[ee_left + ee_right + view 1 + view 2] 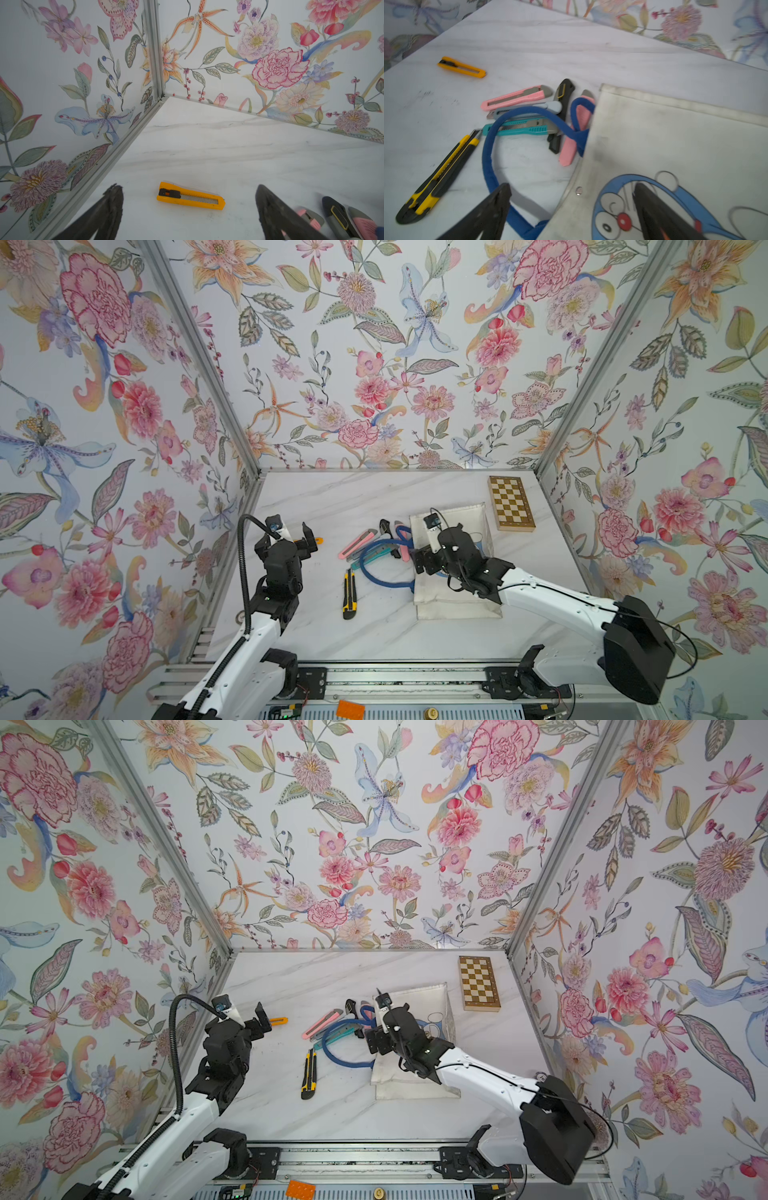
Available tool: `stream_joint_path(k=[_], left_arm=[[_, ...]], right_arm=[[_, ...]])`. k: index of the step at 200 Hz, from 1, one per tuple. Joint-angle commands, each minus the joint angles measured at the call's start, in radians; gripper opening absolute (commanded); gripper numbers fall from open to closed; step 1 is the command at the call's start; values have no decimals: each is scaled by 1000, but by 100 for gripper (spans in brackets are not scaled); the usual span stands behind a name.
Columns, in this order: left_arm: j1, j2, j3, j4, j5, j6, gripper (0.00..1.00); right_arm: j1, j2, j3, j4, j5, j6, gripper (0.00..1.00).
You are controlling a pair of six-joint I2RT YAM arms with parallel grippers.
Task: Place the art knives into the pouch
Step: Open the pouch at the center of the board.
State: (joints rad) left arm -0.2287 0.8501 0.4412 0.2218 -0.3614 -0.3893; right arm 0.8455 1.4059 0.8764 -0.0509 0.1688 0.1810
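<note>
Both wide: left tool (188, 187), right tool (571, 186) | orange knife (191, 198) crosswise under left tool, nose toward pouch (457, 605)

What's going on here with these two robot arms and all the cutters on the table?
The job is putting an art knife into the pouch; nothing is held yet. The left hand is open above the orange art knife, which lies apart from the rest. The right hand, also open, hangs over the pouch's mouth edge, one finger above its cartoon cat print, the other above the blue strap. The other knives lie clustered beside the pouch.
</note>
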Motion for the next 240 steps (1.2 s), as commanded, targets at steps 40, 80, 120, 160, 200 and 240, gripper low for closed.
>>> stream_joint_path(k=[40, 80, 120, 160, 200, 240], left_arm=[[-3, -44, 16, -221, 158, -84, 99], [-2, -86, -36, -214, 185, -105, 99], [-2, -96, -61, -221, 199, -125, 99], [-1, -112, -49, -226, 194, -122, 99], [-2, -92, -35, -225, 206, -116, 99], [-3, -88, -30, -211, 245, -117, 99]], right_arm=[[137, 402, 351, -162, -240, 53, 64], [145, 565, 477, -178, -250, 69, 55], [140, 647, 531, -186, -214, 62, 48], [129, 691, 550, -187, -211, 64, 43], [122, 704, 544, -187, -209, 75, 27], [103, 576, 494, -182, -180, 87, 1]])
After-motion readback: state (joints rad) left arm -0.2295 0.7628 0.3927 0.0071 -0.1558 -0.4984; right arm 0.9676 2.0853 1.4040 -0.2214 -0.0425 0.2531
